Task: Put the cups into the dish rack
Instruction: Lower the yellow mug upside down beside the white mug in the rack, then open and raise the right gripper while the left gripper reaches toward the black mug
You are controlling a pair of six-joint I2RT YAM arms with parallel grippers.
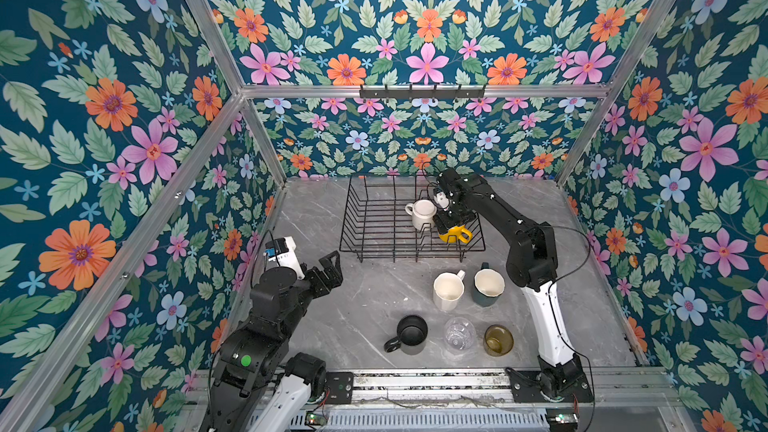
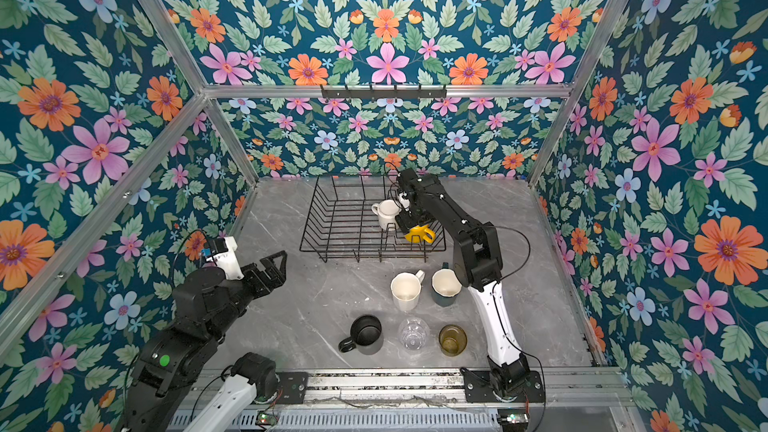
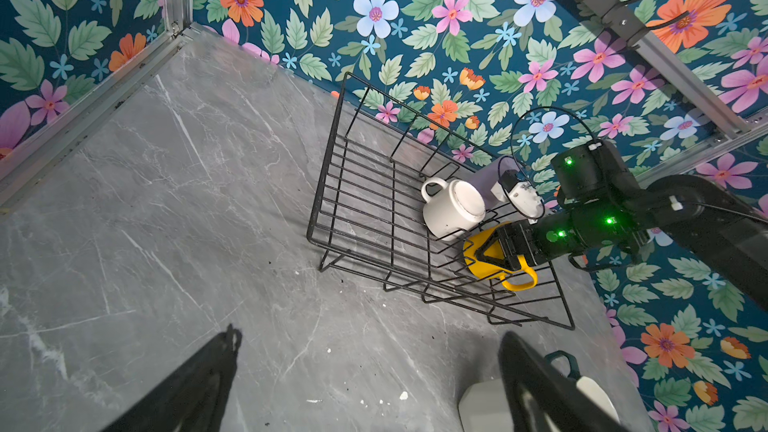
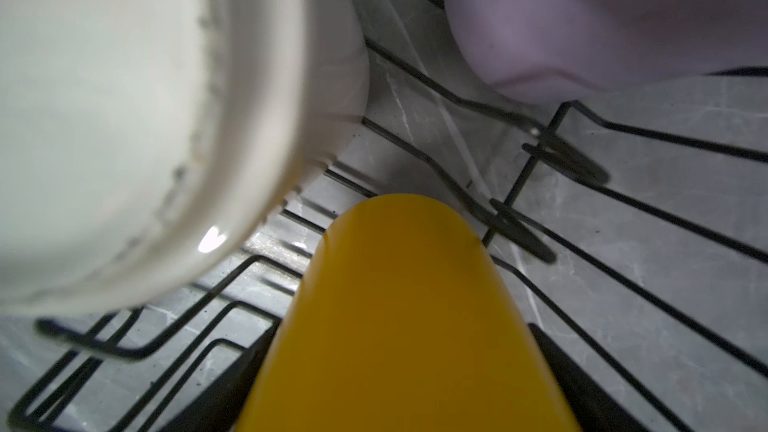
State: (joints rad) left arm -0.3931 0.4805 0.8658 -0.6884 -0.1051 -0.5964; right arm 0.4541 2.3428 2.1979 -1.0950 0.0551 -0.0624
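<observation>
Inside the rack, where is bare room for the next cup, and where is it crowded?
In both top views the left half of the rack is bare, from its left wall to the white mug. Its right end is crowded: the white mug, the yellow mug between the jaws of the right gripper, and the lilac tumbler close by.

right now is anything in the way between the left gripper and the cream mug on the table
Nothing visible does. The left gripper hangs open, and only bare table lies between it and the cream mug. The dark green mug stands on the cream mug's far side, out of the path.
</observation>
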